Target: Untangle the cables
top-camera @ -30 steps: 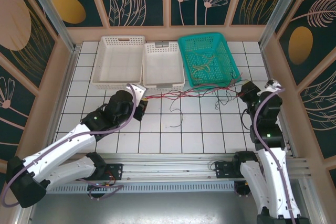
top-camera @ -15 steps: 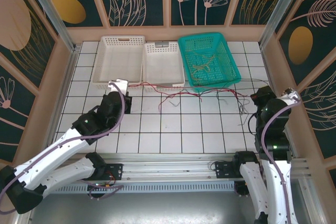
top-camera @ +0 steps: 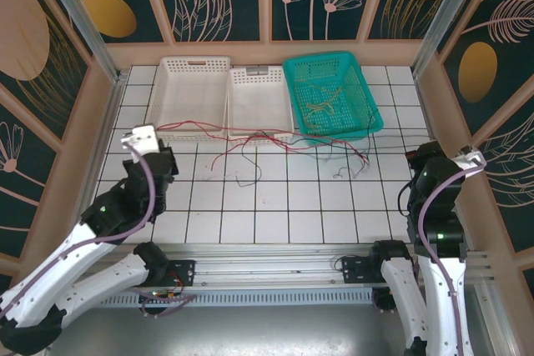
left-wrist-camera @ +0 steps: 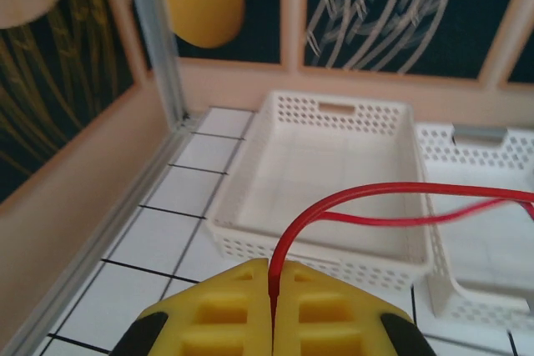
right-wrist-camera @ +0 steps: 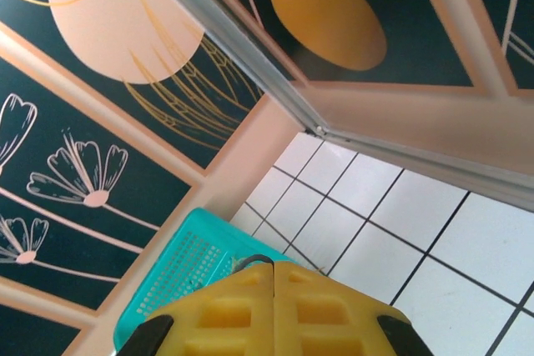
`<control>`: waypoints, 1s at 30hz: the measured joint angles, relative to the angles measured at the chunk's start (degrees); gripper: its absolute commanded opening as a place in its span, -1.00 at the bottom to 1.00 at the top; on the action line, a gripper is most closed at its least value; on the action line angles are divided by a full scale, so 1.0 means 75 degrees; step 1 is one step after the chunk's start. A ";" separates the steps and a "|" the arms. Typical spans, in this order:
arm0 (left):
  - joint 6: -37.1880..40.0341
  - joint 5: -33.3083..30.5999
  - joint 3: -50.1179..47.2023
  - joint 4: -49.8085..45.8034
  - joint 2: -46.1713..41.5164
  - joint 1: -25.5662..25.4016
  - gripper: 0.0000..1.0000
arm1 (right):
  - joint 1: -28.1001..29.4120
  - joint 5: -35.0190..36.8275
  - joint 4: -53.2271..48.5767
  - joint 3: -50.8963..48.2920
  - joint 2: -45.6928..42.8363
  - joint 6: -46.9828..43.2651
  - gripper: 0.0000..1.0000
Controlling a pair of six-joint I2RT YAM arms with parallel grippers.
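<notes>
The cables (top-camera: 275, 141) lie strung across the tiles in front of the baskets. A red cable (top-camera: 225, 131) runs slackly from my left gripper (top-camera: 156, 132) toward the right. In the left wrist view the left gripper (left-wrist-camera: 273, 277) is shut on this red cable (left-wrist-camera: 350, 206), which arcs up from between the yellow fingers. Thin black wires (top-camera: 242, 168) curl loosely under the red one. My right gripper (top-camera: 412, 156) sits at the right side. In its wrist view it (right-wrist-camera: 274, 268) is shut, with a fine black wire (right-wrist-camera: 254, 258) looping out of the seam. A yellow-olive cable (top-camera: 321, 107) lies inside the teal basket.
Three baskets line the back: a large white one (top-camera: 188, 131), a smaller white one (top-camera: 260, 133) and a teal one (top-camera: 374, 119). The wooden side walls (top-camera: 98, 122) stand close to both grippers. Aluminium posts (top-camera: 79, 18) rise at the corners.
My left gripper has drawn left and back toward the wall with the red cable, stretching it out. My right gripper has pulled right, and the tangle has spread wider across the tiles.
</notes>
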 measured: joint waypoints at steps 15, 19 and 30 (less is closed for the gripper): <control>-0.0140 -0.1725 0.1049 -0.0912 0.0029 0.0000 -1.00 | 0.0073 0.0557 -0.0187 -0.0009 0.0047 0.0099 -1.00; -0.0061 -0.1679 0.1335 -0.0903 -0.0017 0.0009 -1.00 | 0.0070 -0.0175 -0.0064 -0.0085 0.0562 0.0047 -1.00; -0.0061 -0.0463 0.1341 -0.0615 0.0828 0.0009 -1.00 | 0.0344 -0.3343 0.1224 -0.1789 0.2104 0.0047 -1.00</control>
